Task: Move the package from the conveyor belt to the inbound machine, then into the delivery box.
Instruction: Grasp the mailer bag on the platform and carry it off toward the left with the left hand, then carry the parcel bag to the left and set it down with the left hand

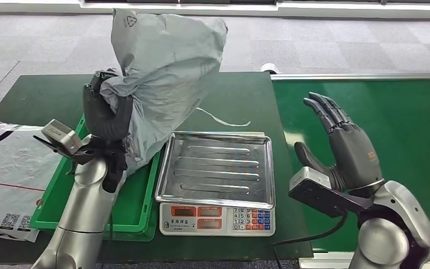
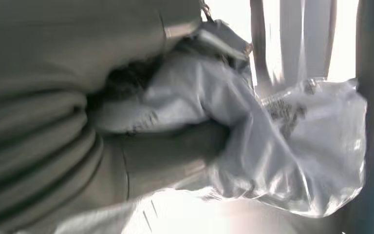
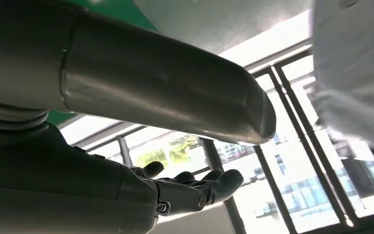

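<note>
— Grey, crumpled plastic mailer package (image 1: 162,73): where is it just now?

— Gripped in the left hand (image 1: 107,120), whose dark fingers (image 1: 124,115) wrap its lower fold. The bag stands up above those fingers, clear of any surface, with the green plastic crate (image 1: 137,210) beneath the hand and the ribbed steel pan of the weighing scale (image 1: 215,168) just beside the fingers.

— And the right hand (image 1: 344,145)?

— Fingers spread wide, holding nothing, raised over the green conveyor belt (image 1: 409,123), well apart from the bag.

— Which step, then?

— I judge the weighing is either done or skipped; the pan is bare and the bag hangs over the crate, so it looks like the delivery-box step.

— What does the next move need?

— Lowering the bag until it sags into the crate, then letting the fingers loosen. The limp film may cling or drape over the rim.
</note>
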`<state>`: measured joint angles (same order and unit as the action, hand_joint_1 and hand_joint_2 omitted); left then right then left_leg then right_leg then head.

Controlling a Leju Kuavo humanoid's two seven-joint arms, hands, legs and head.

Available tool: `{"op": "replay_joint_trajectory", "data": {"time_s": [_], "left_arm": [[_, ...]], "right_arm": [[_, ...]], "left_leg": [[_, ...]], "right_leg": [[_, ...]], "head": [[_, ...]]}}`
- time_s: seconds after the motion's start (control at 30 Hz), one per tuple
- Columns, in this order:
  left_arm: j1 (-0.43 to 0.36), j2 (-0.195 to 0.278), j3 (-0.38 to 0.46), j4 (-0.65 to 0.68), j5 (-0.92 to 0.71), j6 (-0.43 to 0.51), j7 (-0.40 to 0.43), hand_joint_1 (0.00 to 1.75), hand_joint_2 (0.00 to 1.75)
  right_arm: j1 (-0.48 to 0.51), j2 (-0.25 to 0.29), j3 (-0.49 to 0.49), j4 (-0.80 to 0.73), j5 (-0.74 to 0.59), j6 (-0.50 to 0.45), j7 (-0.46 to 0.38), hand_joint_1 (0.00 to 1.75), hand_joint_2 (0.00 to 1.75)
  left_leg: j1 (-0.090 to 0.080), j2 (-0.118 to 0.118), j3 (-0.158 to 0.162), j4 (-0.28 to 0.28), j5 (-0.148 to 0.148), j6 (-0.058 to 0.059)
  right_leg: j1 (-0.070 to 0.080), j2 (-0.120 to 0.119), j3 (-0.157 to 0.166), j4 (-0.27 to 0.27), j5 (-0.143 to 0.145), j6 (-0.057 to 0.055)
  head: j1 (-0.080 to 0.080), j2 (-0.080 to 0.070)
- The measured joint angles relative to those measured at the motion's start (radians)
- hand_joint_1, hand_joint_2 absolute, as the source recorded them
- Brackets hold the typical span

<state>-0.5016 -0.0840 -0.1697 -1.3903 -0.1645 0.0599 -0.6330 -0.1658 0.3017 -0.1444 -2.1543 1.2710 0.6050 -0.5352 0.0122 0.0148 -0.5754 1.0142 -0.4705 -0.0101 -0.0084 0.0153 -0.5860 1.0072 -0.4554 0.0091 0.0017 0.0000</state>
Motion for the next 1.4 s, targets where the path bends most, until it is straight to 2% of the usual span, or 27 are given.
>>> {"op": "replay_joint_trajectory", "data": {"time_s": [0.07,0.1,0.13,0.17,0.2,0.23,0.27,0.3,0.33,0.47,0.6,0.83,1.0,1.07,1.13,1.3,1.4], "left_arm": [[0.005,0.005,0.006,-0.002,-0.426,0.326,0.171,1.75,1.75],[-0.003,0.017,-0.004,0.013,-0.688,0.458,0.301,1.75,1.75],[-0.019,0.036,-0.026,0.039,-0.969,0.549,0.454,1.75,1.75],[-0.043,0.064,-0.069,0.075,-1.204,0.59,0.619,1.75,1.75],[-0.071,0.096,-0.128,0.118,-1.366,0.591,0.784,1.75,1.75],[-0.096,0.123,-0.195,0.164,-1.45,0.569,0.933,1.75,1.75],[-0.114,0.146,-0.259,0.211,-1.46,0.54,1.049,1.75,1.75],[-0.124,0.163,-0.308,0.254,-1.452,0.524,1.117,1.75,1.75],[-0.129,0.177,-0.344,0.295,-1.442,0.521,1.142,1.75,1.75],[-0.132,0.222,-0.407,0.43,-1.413,0.552,1.119,1.75,1.75],[-0.133,0.246,-0.404,0.533,-1.404,0.588,1.106,0.0,1.75],[-0.133,0.258,-0.388,0.618,-1.404,0.633,1.123,0.0,1.75],[-0.119,0.247,-0.343,0.602,-1.404,0.639,1.074,0.0,1.75],[-0.103,0.245,-0.318,0.563,-1.404,0.64,1.066,0.0,0.87],[-0.094,0.248,-0.309,0.526,-1.404,0.64,1.099,0.0,0.0],[-0.096,0.277,-0.339,0.446,-1.404,0.64,1.287,0.0,0.0],[-0.067,0.296,-0.335,0.311,-1.4,0.64,1.302,0.0,0.0]], "right_arm": [[0.002,0.0,-0.001,-0.004,0.035,0.0,0.033,0.0,0.0],[0.005,0.0,-0.001,-0.007,0.05,0.0,0.048,0.0,0.0],[0.007,0.0,-0.001,-0.01,0.064,0.0,0.062,0.0,0.0],[0.009,0.0,-0.001,-0.012,0.075,0.0,0.073,0.0,0.0],[0.01,0.0,-0.001,-0.013,0.081,0.0,0.079,0.0,0.0],[0.011,0.0,-0.001,-0.013,0.084,0.0,0.08,0.0,0.0],[0.012,0.0,-0.001,-0.012,0.081,0.0,0.076,0.0,0.0],[0.013,0.0,-0.001,-0.012,0.078,0.0,0.071,0.0,0.0],[0.013,0.0,-0.001,-0.011,0.076,0.0,0.068,0.0,0.0],[0.015,0.0,-0.002,-0.005,0.076,0.0,0.068,0.0,0.0],[0.023,0.0,-0.005,-0.004,0.079,0.0,0.071,0.0,0.0],[0.027,-0.001,-0.01,-0.003,0.117,0.0,0.109,0.0,0.0],[0.029,-0.001,-0.012,-0.003,0.132,0.0,0.128,0.0,0.0],[0.032,-0.001,-0.013,-0.003,0.137,0.0,0.134,0.0,0.0],[0.034,-0.001,-0.013,-0.003,0.145,0.0,0.142,0.0,0.0],[0.036,-0.001,-0.013,-0.003,0.165,0.0,0.163,0.0,0.0],[0.038,-0.001,-0.013,-0.003,0.169,0.0,0.167,0.0,0.0]], "left_leg": [[0.0,0.0,0.0,0.0,0.0,0.0],[0.0,0.0,0.0,0.001,0.0,0.0],[0.0,0.0,0.0,0.001,0.0,0.0],[0.0,0.0,0.0,0.001,0.0,0.0],[-0.001,0.0,0.0,0.001,0.0,0.0],[-0.001,0.001,0.001,0.0,0.0,0.0],[-0.001,0.002,0.001,0.0,0.0,0.0],[-0.001,0.003,0.002,0.0,0.0,0.0],[-0.001,0.004,0.002,0.0,0.0,0.0],[-0.001,0.004,0.001,0.0,0.001,-0.001],[-0.001,0.004,0.001,0.0,0.0,-0.002],[-0.001,0.004,0.001,0.0,0.0,-0.002],[-0.001,0.004,0.001,0.0,0.0,-0.002],[-0.001,0.003,0.001,0.0,0.0,-0.002],[-0.001,0.003,0.0,0.0,0.0,-0.002],[-0.001,0.003,0.0,0.0,0.0,-0.002],[-0.001,0.003,0.0,0.0,0.001,-0.002]], "right_leg": [[0.0,0.0,0.0,0.0,0.0,0.0],[0.0,0.0,-0.001,0.0,0.0,0.0],[0.0,0.0,-0.001,0.0,0.0,0.0],[0.0,0.0,-0.001,0.0,0.0,0.0],[-0.001,0.0,-0.001,0.0,0.001,0.0],[-0.001,0.001,0.0,0.0,0.001,0.0],[-0.001,0.001,0.0,0.0,0.001,0.0],[-0.001,0.002,0.0,0.0,0.001,0.0],[-0.001,0.003,0.0,0.0,0.002,-0.001],[0.0,0.004,-0.001,0.0,0.002,-0.001],[0.001,0.004,-0.001,0.0,0.002,-0.002],[0.001,0.004,-0.001,0.0,0.002,-0.002],[0.0,0.004,-0.001,0.0,0.002,-0.002],[0.0,0.004,-0.001,0.0,0.002,-0.002],[0.0,0.004,-0.001,0.0,0.002,-0.002],[0.001,0.003,-0.001,0.0,0.002,-0.002],[0.001,0.003,-0.001,0.0,0.002,-0.002]], "head": [[0.0,0.0],[0.0,0.0],[0.0,0.0],[0.0,0.0],[0.0,0.0],[0.0,0.0],[0.0,0.0],[-0.001,0.0],[0.0,0.0],[-0.001,0.0],[-0.001,0.0],[-0.001,0.0],[-0.001,0.0],[-0.001,0.0],[0.0,0.0],[0.0,0.0],[-0.001,0.0]]}}
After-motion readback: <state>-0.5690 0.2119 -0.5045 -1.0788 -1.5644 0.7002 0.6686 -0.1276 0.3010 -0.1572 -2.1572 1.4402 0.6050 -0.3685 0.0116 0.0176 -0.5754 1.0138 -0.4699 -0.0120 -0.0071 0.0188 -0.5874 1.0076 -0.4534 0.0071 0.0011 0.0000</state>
